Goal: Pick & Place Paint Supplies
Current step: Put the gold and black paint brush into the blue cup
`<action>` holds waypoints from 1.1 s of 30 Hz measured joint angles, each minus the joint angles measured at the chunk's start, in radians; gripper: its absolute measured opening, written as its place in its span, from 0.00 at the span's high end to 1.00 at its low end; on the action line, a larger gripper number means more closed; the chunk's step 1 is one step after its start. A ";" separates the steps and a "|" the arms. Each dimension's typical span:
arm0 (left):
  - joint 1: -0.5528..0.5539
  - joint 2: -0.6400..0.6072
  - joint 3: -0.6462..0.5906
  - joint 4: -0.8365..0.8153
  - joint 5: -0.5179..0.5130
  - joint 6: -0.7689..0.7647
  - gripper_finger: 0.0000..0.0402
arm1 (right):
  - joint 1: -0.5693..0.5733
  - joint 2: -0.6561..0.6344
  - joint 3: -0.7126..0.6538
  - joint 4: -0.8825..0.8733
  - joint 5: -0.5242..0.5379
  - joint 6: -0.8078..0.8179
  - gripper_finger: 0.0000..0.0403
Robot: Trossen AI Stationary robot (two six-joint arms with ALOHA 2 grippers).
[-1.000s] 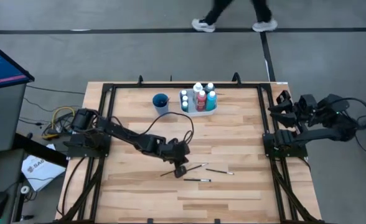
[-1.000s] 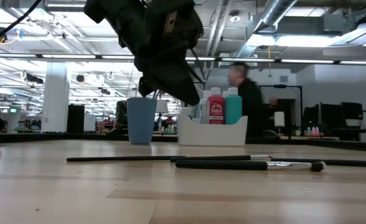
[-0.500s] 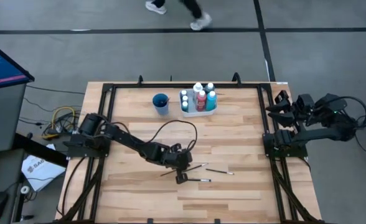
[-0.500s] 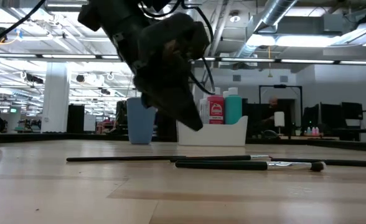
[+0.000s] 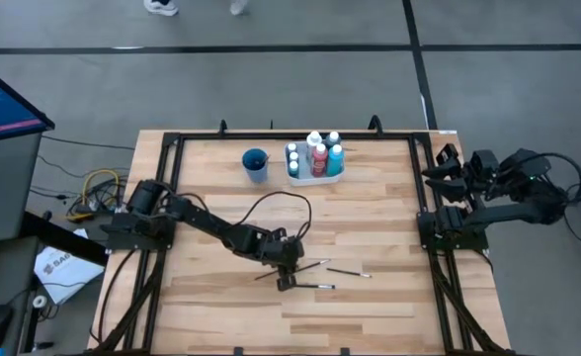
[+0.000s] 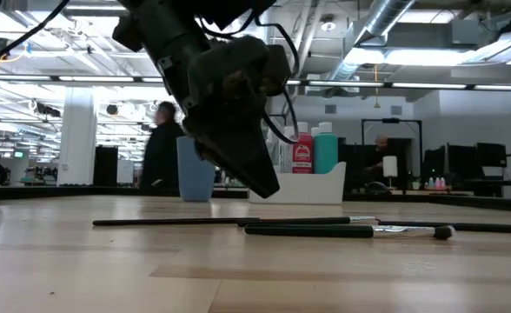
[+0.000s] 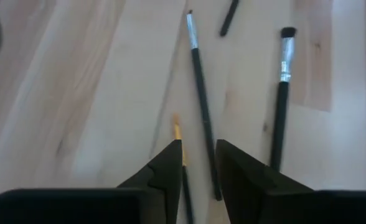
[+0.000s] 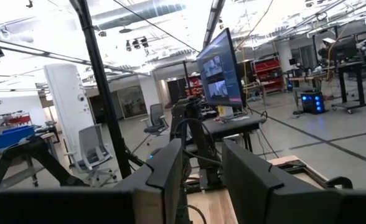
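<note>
Four thin dark-handled paintbrushes (image 5: 305,269) lie flat on the wooden table; they also show in the low view (image 6: 308,229). My left gripper (image 5: 286,280) hovers just above them, fingers slanting down (image 6: 264,185), open by a narrow gap. In the left wrist view, my left gripper (image 7: 198,160) has one brush's handle (image 7: 203,106) running into the gap; a second brush (image 7: 281,99) lies beside it. The paint bottles (image 5: 316,155) stand in the white tray (image 5: 338,176). My right gripper (image 8: 201,168) is open, parked off the table's right edge (image 5: 441,173).
A blue cup (image 5: 255,163) stands left of the white tray at the table's far side; both show behind the gripper in the low view, the cup (image 6: 196,169) and the tray (image 6: 295,185). A black frame (image 5: 172,198) runs round the table. A person walks in the room beyond.
My left gripper has gone down and toward the table's near edge, coming low over the paintbrushes. The brushes have stayed where they lay.
</note>
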 joint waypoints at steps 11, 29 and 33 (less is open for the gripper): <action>-0.001 0.015 0.000 0.002 -0.032 0.074 0.77 | 0.000 0.000 0.000 -0.001 0.000 0.000 0.73; 0.000 0.084 0.005 0.017 -0.022 0.046 0.94 | 0.000 0.000 0.000 -0.011 0.000 0.000 0.73; 0.000 0.093 0.005 -0.005 -0.007 0.044 0.98 | 0.000 0.000 0.000 -0.010 0.000 0.000 0.73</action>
